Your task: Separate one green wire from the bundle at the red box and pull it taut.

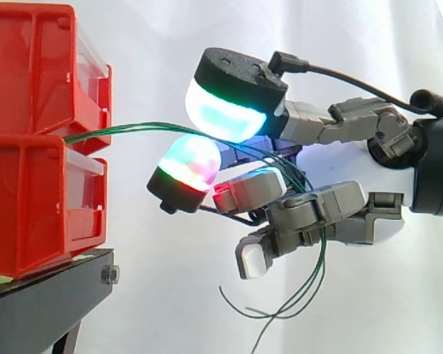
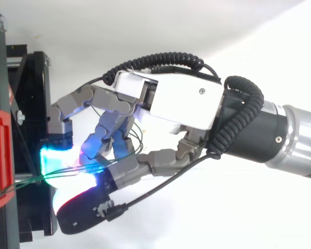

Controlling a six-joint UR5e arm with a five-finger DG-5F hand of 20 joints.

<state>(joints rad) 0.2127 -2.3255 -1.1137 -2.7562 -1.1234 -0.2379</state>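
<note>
White curtain (image 1: 155,44) hung behind everything, and at the left 2 red bins (image 1: 29,74) sat stacked on a black stand (image 1: 44,306). From the seam between the bins the green wires (image 1: 118,129) came out and ran in a shallow arch toward the robot hand (image 2: 171,98), which reached in from the right. Its fingers were curled around the strands. The wires passed between an upper pad (image 1: 221,110) glowing cyan and green and a lower pad (image 1: 188,166) glowing red and magenta. Past the pads the same strands crossed the curled lower fingers and hung free beneath them.

More than 1 strand seemed to run through the grasp, though from where I stood I could not tell how many the pads actually pressed. The arch told me nothing was taut yet.

To my eye the step in hand was the singling out. Done well, it would call for the pinch to close on 1 wire alone, the others allowed to slip off the lower fingers instead of riding along. The pull would best go straight away from the bins, level with the seam, so the wire did not scrape the bin edge. A thin wire like that would slide through soft pads easily, so steady pressure and a slow draw looked wise, ending once the arch flattened.
</note>
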